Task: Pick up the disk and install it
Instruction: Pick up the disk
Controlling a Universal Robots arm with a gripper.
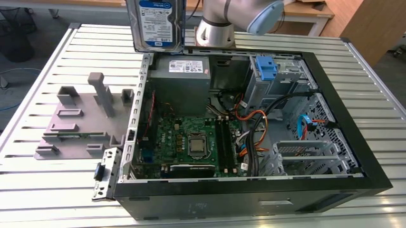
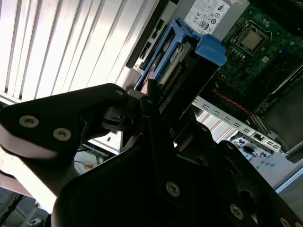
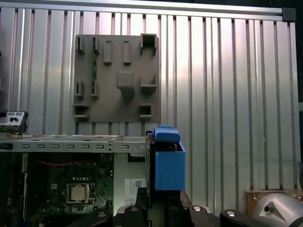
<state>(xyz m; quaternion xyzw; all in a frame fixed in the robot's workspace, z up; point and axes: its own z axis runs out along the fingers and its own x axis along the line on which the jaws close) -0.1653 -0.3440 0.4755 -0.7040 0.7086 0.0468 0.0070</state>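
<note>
Exterior view: the disk [image 1: 155, 23] hangs upright over the computer case [image 1: 222, 206], at its far corner on the exterior view's left.
In the second wrist view, the gripper [image 2: 142, 106] has its jaws closed tight on the disk's edge.

An open computer case [image 1: 254, 202] lies on the table [image 1: 51, 52]. Beside it, on the exterior view's left, a fixture plate [image 1: 76, 128] rests on the table. Inside the case, the power supply [image 1: 180, 71] sits at the far end and the motherboard [image 1: 190, 142] nearer. The disk [image 1: 157, 23] hangs in the jaws above the power supply's corner.
</note>
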